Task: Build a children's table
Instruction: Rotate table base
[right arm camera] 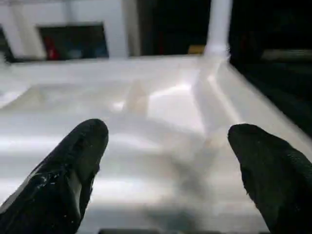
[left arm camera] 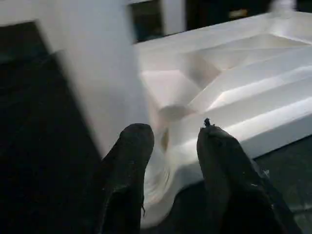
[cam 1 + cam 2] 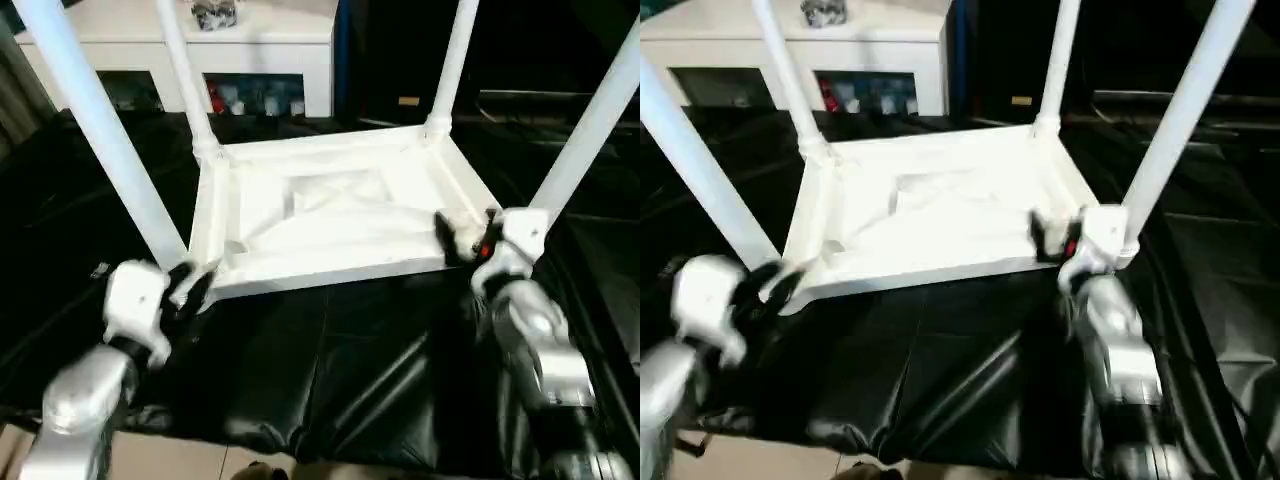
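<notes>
The children's table point(image 3: 340, 215) lies upside down on the surface point(image 3: 330, 370), ribbed underside up and all four legs standing in the corner sockets, which looks like the sensible way to seat legs: the flat top rests steady while each tube is pushed in from above. The left tool point(image 3: 190, 290) sits right at the near corner of the tabletop, just beside the base of the near left leg point(image 3: 100, 140); its wrist camera shows its two black fingers point(image 2: 127, 161) somewhat apart, straddling the corner socket without clearly pinching anything. The right tool point(image 3: 462, 238) hangs over the near right edge of the tabletop, close to the foot of the near right leg point(image 3: 590, 125), its fingers point(image 1: 80, 156) spread wide with only the ribbed plastic beyond them. My guess is that the build is nearly done and the tools are placed to check or steady the near corners. The surface is draped in a glossy, wrinkled black sheet. Beyond the table stands a white cabinet point(image 3: 250, 50) with glass doors and small bright things inside.
</notes>
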### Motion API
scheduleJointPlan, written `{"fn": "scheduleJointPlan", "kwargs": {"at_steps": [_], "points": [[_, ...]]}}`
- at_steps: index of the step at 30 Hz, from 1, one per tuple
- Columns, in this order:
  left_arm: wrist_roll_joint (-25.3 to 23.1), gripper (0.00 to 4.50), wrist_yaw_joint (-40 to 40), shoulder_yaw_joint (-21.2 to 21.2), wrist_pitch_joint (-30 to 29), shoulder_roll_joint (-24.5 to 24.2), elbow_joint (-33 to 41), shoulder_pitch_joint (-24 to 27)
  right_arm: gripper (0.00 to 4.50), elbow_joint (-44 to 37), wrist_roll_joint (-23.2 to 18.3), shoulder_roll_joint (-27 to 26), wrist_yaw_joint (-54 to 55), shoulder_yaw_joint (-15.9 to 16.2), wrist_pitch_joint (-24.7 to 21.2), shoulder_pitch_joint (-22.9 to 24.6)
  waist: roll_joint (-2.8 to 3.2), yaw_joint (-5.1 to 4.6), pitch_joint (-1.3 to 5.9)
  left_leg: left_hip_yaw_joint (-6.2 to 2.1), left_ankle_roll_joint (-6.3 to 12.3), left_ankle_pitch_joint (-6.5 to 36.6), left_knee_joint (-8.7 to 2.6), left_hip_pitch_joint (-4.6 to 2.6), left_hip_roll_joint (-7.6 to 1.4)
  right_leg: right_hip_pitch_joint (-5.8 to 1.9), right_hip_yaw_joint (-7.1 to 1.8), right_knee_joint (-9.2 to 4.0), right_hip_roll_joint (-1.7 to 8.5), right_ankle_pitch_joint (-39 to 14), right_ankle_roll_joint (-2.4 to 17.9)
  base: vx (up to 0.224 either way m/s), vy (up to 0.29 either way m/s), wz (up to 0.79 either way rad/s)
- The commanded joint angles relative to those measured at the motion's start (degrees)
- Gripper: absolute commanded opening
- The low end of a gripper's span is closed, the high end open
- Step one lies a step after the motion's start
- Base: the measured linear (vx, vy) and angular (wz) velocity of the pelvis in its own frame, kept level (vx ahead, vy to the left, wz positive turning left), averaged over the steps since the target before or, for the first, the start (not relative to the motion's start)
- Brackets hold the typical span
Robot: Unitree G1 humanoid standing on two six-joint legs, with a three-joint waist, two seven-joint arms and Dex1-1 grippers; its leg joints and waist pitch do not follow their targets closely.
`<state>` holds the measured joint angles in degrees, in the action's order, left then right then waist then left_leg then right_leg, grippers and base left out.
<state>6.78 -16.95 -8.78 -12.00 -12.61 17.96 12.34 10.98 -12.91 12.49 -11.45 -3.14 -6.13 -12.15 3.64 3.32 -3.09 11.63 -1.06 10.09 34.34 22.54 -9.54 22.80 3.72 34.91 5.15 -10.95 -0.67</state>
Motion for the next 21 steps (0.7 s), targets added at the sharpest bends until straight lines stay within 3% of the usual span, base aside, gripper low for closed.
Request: {"fn": "scheduleJointPlan", "kwargs": {"at_steps": [1, 2, 3, 7, 9, 11, 13, 15, 16, 19, 21], "points": [[-1.44, 2.2, 4.53, -1.02, 2.16, 2.11, 2.14, 0.73, 4.5, -5.63, 0.19, 0.6, -2.12, 2.22, -2.65, 1.7, -0.39, 0.01, 2.54, -2.69, -1.44, 26.93, -5.17, -1.52, -3.27, -0.78, -2.37, -6.69, 2.85, -29.59, 3.79, 0.0, 0.0, 0.0], [-2.04, 2.2, 5.43, -0.9, 2.69, 2.71, 2.23, 1.01, 4.5, -6.5, 0.81, 1.02, -2.4, 3.03, -2.84, 2.19, -0.08, 0.08, 2.3, -2.74, -1.68, 27.88, -5.13, -1.75, -3.26, -0.33, -2.39, -7.08, 2.98, -31.62, 2.9, 0.0, 0.0, 0.0], [-2.65, 2.2, 6.78, -0.85, 3.54, 3.83, 2.37, 1.43, 4.5, -7.73, 2.08, 1.69, -2.55, 4.32, -2.94, 2.9, -0.14, 0.03, 2.28, -2.83, -1.88, 28.4, -5.09, -1.87, -3.2, -0.22, -2.31, -7.22, 2.89, -32.46, 2.5, 0.0, 0.0, 0.0], [-3.56, 2.59, 9.66, -1.19, 3.68, 5.87, 2.88, 2.23, 4.5, -9.84, 3.83, 2.28, -2.01, 5.72, -3.3, 4.09, -0.18, -0.48, 2.04, -3.33, -2.65, 30.64, -5.28, -1.74, -3.0, -0.31, -1.8, -7.61, 2.93, -35.35, 0.45, 0.0, 0.0, 0.0], [-3.73, 2.65, 10.46, -1.52, 5.03, 6.2, 0.68, 0.9, 4.5, -11.64, 1.55, 1.75, -2.78, 5.0, -5.79, 4.89, -0.19, -0.7, 2.01, -3.57, -2.65, 31.33, -5.51, -1.65, -3.02, -0.45, -1.66, -7.72, 2.85, -34.49, 0.37, 0.0, 0.0, 0.0], [-3.21, 2.86, 10.48, -1.89, 6.46, 6.15, -2.43, -1.28, 4.5, -13.23, 1.38, 1.73, -2.47, 4.55, -8.14, 5.6, -0.12, -0.72, 1.9, -3.65, -2.81, 33.02, -5.54, -2.13, -2.91, -0.07, -1.64, -8.07, 2.62, -34.0, 0.25, 0.0, 0.0, 0.0], [-2.73, 2.97, 9.91, -2.12, 7.0, 5.74, -4.22, -2.61, 4.5, -13.58, 1.05, 1.72, -2.4, 4.41, -8.83, 5.87, 0.36, -1.05, 1.75, -3.82, -3.27, 35.14, -5.69, -2.51, -2.86, -0.03, -1.32, -8.22, 2.48, -34.0, 0.42, 0.0, 0.0, 0.0], [-1.38, 3.22, 7.57, -2.45, 8.37, 4.08, -9.4, -6.41, 4.5, -13.15, 2.35, 2.03, -0.6, 3.83, -10.27, 6.23, 0.66, -1.43, 1.74, -4.21, -3.65, 36.34, -6.19, -2.07, -2.94, -0.73, -1.1, -7.96, 2.41, -31.97, 0.52, 0.0, 0.0, 0.0], [-1.27, 3.22, 7.31, -2.48, 8.48, 3.88, -9.91, -6.79, 4.5, -13.05, 2.53, 2.05, -0.38, 3.76, -10.37, 6.25, 0.49, -1.36, 1.79, -4.17, -3.89, 37.23, -6.2, -2.56, -2.77, -0.26, -1.3, -7.98, 2.4, -31.86, 0.7, 0.0, 0.0, 0.0], [-0.9, 3.4, 7.01, -3.1, 8.29, 2.7, -13.09, -9.48, 4.5, -13.22, 2.58, 1.87, 0.03, 3.45, -10.88, 6.42, 0.76, -2.09, 1.68, -4.71, -4.12, 37.65, -6.38, -1.9, -2.79, -1.04, -1.31, -7.64, 3.02, -31.17, 1.83, 0.0, 0.0, 0.0], [-0.69, 3.52, 6.76, -3.77, 8.21, 1.38, -17.24, -13.58, 4.5, -13.7, 2.73, 1.65, 0.38, 3.3, -12.32, 6.8, 0.71, -2.32, 1.54, -4.73, -3.87, 38.04, -6.3, -1.98, -2.53, -0.92, -1.19, -8.01, 3.0, -32.96, 1.41, 0.0, 0.0, 0.0]]}}
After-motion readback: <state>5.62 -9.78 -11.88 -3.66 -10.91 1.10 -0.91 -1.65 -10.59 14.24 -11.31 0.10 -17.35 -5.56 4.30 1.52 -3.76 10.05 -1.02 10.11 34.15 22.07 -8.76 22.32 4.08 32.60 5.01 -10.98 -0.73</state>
